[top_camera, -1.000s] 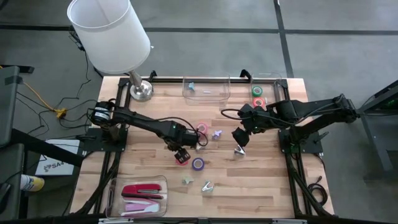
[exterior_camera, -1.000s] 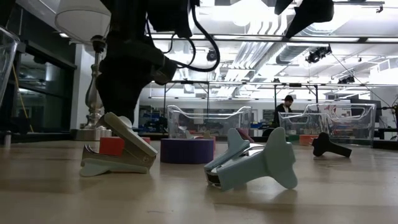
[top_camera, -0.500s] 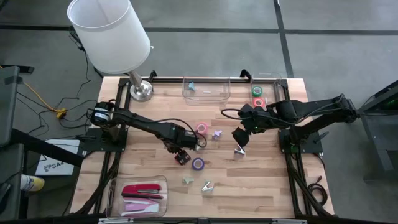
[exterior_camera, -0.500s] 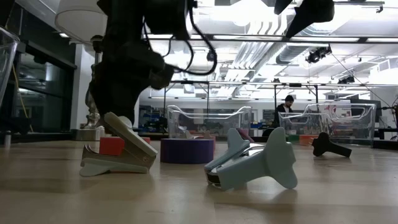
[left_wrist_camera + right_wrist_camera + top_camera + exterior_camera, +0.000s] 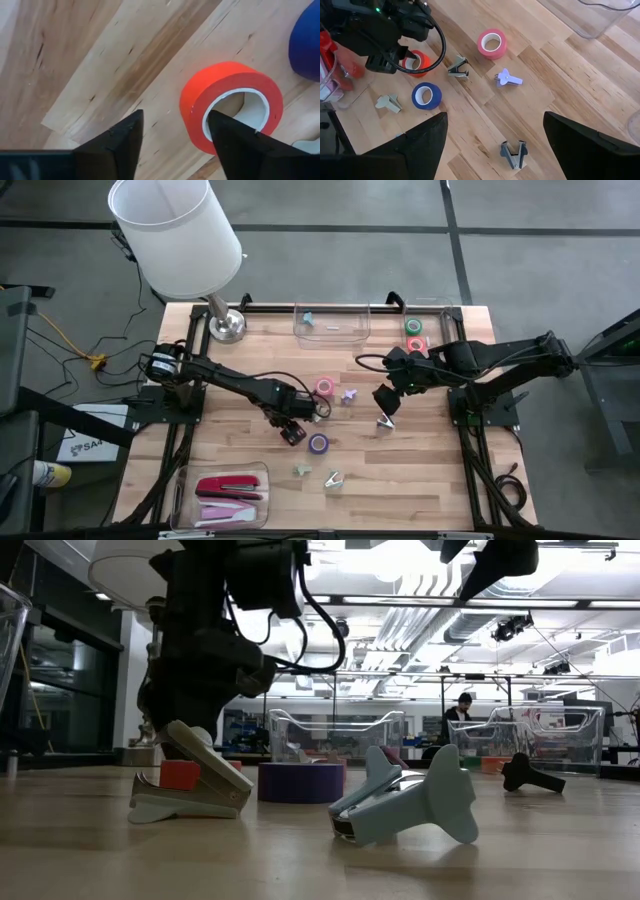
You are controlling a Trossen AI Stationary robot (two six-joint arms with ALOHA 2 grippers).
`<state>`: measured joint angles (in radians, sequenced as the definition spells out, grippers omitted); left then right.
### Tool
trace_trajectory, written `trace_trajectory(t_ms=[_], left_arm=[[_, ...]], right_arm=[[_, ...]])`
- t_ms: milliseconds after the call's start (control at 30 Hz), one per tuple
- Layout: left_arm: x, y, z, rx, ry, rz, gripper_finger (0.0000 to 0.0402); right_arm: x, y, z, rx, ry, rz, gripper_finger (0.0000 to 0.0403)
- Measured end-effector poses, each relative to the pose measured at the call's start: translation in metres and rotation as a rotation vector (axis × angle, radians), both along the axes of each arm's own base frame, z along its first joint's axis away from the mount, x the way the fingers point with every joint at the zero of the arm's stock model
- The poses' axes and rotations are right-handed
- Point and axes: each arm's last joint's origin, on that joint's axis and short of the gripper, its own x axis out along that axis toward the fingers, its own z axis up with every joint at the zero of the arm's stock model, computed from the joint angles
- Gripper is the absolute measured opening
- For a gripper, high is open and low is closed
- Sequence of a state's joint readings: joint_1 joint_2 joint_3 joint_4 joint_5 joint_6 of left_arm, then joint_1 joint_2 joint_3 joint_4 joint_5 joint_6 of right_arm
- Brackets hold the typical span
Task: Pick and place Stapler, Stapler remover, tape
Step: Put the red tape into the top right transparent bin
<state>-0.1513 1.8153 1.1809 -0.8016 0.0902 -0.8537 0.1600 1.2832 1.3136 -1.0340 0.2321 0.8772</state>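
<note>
My left gripper is down at the table mid-board, fingers apart and gripping nothing — the red-orange tape roll lies flat on the wood just ahead of one fingertip, with the purple roll close beside it. My right gripper hangs wide open over the centre-right, above a dark staple remover. Pink roll sits mid-table, more rolls in the far-right bin, staplers in the near-left tray.
</note>
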Motion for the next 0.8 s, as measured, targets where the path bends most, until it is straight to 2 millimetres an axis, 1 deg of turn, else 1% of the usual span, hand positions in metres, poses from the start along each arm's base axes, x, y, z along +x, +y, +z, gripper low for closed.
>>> trace_trajectory(t_ms=[100,200,367,533,600,700,800], left_arm=[[0.002,0.0,-0.002,0.002,-0.008,-0.001,0.0181],[0.003,0.0,-0.005,0.002,-0.009,-0.005,0.0163],[0.007,-0.001,-0.015,0.003,0.005,-0.011,0.0155],[0.008,-0.001,-0.017,0.018,0.008,-0.01,0.0153],[0.008,-0.001,-0.017,0.024,0.007,-0.02,0.0147],[0.007,0.0,-0.017,0.03,0.011,-0.043,0.012],[0.007,0.0,-0.018,0.038,0.016,-0.073,0.0078]], right_arm=[[0.0,0.0,0.0,0.003,-0.001,-0.005,0.032],[0.0,0.0,0.0,0.007,-0.002,-0.011,0.032],[0.0,0.0,0.0,0.009,-0.003,-0.014,0.032],[0.001,0.0,0.0,0.012,-0.012,-0.02,0.032],[0.001,0.0,0.0,0.01,-0.012,-0.019,0.032],[0.001,0.0,0.001,0.007,-0.013,-0.016,0.032],[0.001,0.0,0.001,0.009,-0.015,-0.025,0.032]])
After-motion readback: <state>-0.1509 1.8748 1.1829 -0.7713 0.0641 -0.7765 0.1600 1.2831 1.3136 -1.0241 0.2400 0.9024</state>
